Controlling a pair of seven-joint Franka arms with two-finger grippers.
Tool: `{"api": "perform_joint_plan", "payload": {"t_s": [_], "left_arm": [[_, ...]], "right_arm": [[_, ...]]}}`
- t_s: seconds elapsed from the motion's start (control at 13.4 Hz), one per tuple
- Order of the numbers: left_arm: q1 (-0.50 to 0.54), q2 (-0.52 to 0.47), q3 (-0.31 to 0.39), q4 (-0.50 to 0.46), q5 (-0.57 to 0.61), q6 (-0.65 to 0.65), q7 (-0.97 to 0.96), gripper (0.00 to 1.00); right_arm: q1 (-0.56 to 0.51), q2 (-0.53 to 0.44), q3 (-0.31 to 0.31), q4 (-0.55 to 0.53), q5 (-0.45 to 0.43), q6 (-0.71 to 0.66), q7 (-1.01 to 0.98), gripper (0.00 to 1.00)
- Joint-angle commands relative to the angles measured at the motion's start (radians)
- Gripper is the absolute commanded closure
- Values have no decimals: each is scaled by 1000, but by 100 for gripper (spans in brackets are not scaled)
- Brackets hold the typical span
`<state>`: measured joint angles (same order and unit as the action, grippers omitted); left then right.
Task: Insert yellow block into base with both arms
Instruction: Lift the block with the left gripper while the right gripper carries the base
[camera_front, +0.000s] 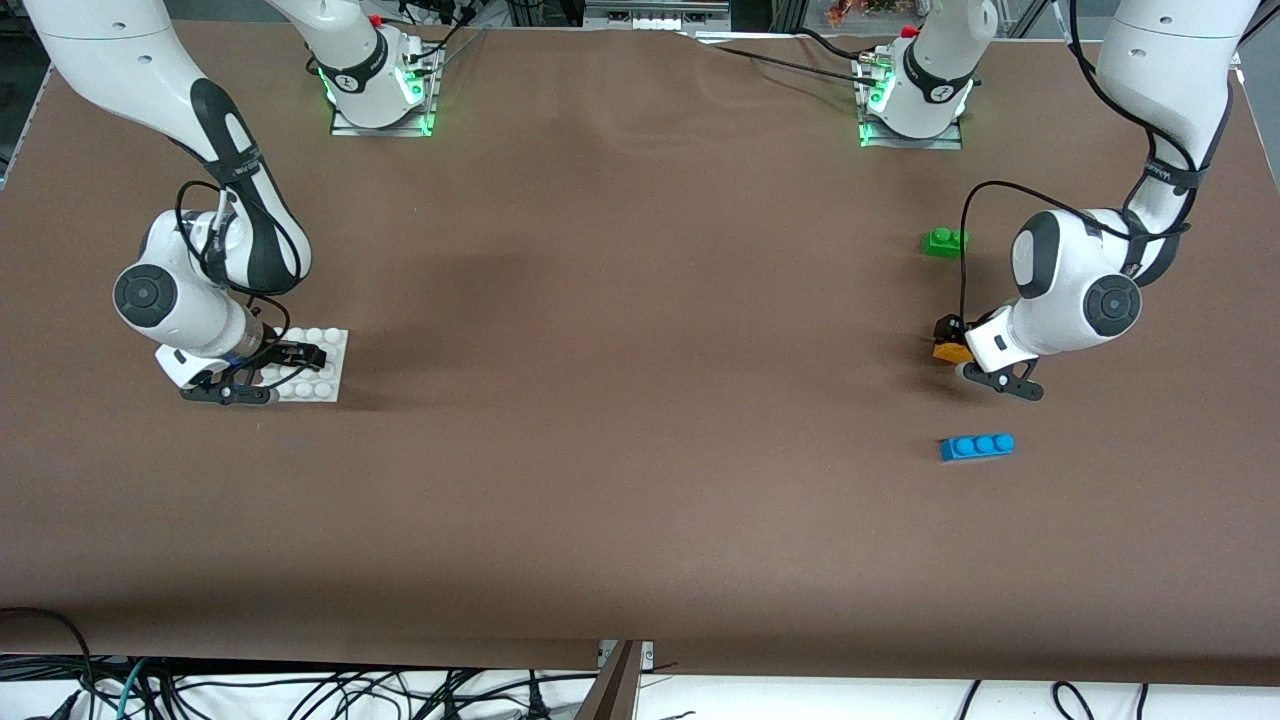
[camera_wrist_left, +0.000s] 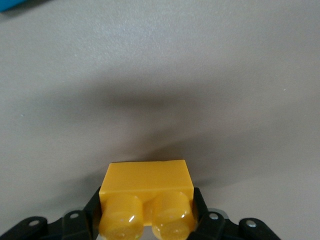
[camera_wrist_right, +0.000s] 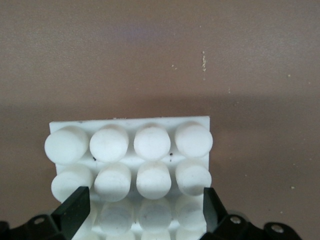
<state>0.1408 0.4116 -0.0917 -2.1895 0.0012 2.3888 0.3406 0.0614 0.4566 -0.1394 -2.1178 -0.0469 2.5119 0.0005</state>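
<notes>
The yellow block (camera_front: 951, 351) sits toward the left arm's end of the table. My left gripper (camera_front: 955, 349) is closing on it, low at the table. In the left wrist view the block (camera_wrist_left: 146, 182) fills the space between the black fingers (camera_wrist_left: 92, 210), with its two studs toward the camera. The white studded base (camera_front: 330, 345) lies flat toward the right arm's end. My right gripper (camera_front: 290, 372) is low over it and open. In the right wrist view (camera_wrist_right: 145, 197) its fingers straddle the base (camera_wrist_right: 130, 126), one at the base's edge, one over its outer stud column.
A green two-stud brick (camera_front: 944, 241) lies farther from the front camera than the yellow block. A blue three-stud brick (camera_front: 977, 446) lies nearer, and its corner shows in the left wrist view (camera_wrist_left: 15, 4). The brown table (camera_front: 640, 400) spreads between the two arms.
</notes>
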Motion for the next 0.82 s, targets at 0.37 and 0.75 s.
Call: {"api": "perform_joint_plan", "payload": {"t_s": [0.37, 0.75], "left_arm": [[3, -97, -2, 10, 6, -46, -95, 100], [-3, -207, -2, 19, 8, -89, -100, 100]], "right_arm": [[-3, 2, -2, -54, -2, 27, -20, 0], [-6, 5, -5, -57, -2, 28, -40, 0]]}}
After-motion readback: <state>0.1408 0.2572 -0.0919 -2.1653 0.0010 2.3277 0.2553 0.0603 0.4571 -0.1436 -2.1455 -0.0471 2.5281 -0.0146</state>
